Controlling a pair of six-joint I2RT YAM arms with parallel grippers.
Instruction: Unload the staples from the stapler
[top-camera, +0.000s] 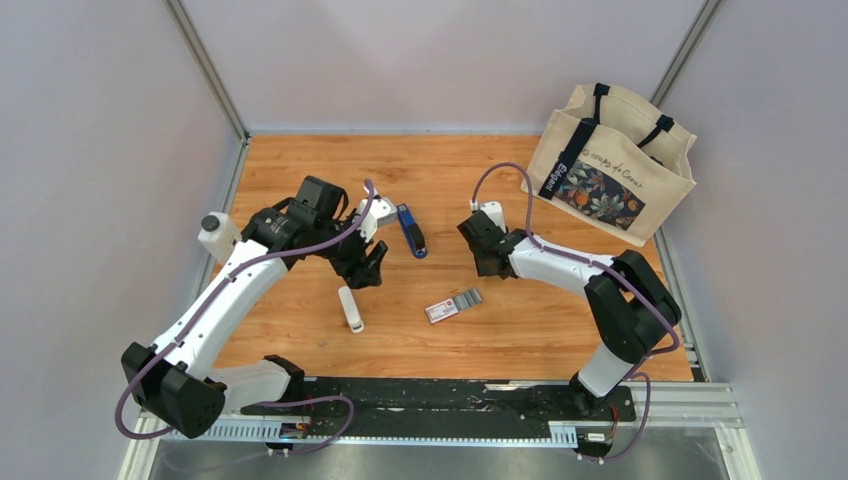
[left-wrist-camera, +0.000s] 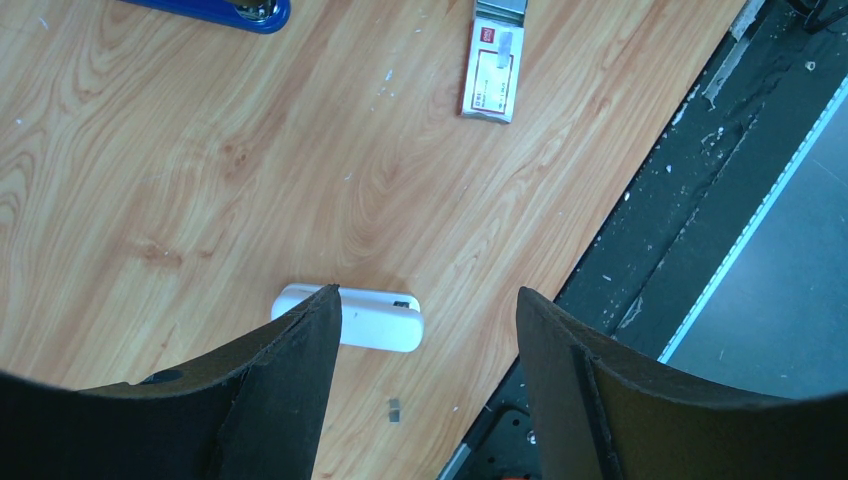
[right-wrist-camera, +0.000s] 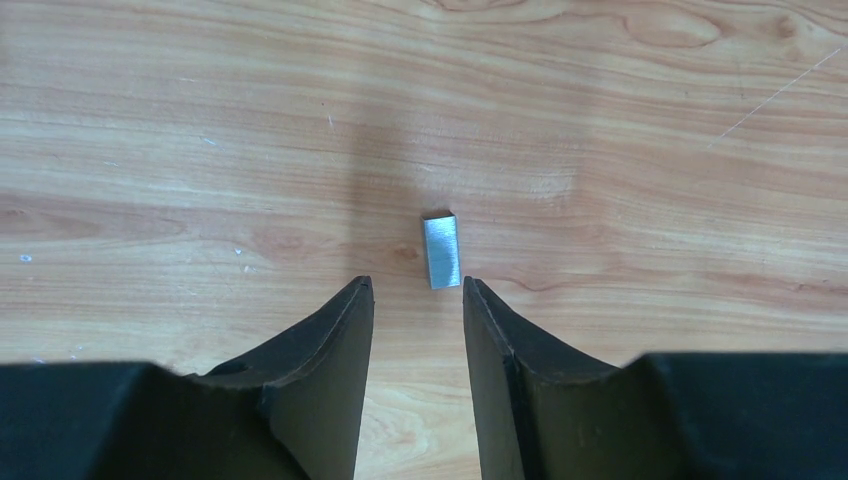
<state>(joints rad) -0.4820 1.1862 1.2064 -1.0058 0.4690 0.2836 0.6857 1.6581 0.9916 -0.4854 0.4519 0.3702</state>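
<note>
Wooden desk (top-camera: 300, 170): one stapler (top-camera: 411, 230), long axis running far-left to near-right. One staple strip (right-wrist-camera: 441, 251) lies just ahead of the part-open, empty right jaws. Left jaws wide, empty.

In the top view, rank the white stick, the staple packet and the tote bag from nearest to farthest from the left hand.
1. White stick: just below the left hand, toward the near edge.
2. Staple packet: mid-table, off to the hand's right.
3. Tote bag: far right corner, well beyond the others.
</note>
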